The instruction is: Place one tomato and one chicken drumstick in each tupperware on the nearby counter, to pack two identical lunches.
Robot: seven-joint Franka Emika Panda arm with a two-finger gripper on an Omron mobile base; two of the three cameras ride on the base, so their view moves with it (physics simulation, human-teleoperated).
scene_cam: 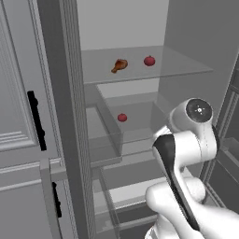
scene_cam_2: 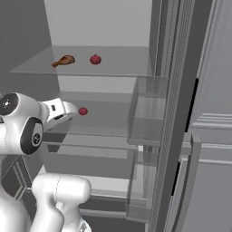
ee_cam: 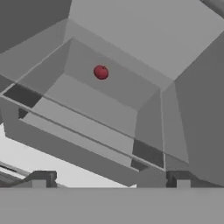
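Inside an open grey refrigerator, a small round red tomato [ee_cam: 101,72] sits alone on a clear shelf, well ahead of the end effector [ee_cam: 109,179], its fingers spread wide. Smooth and likely soft, it wants gentle pressure across its middle.

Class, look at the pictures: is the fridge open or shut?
Open. The fridge interior is exposed: a chicken drumstick and tomato lie on the upper shelf, another tomato below.

No words, labels, brand marks, numbers or signs can be read on anything in these three views.
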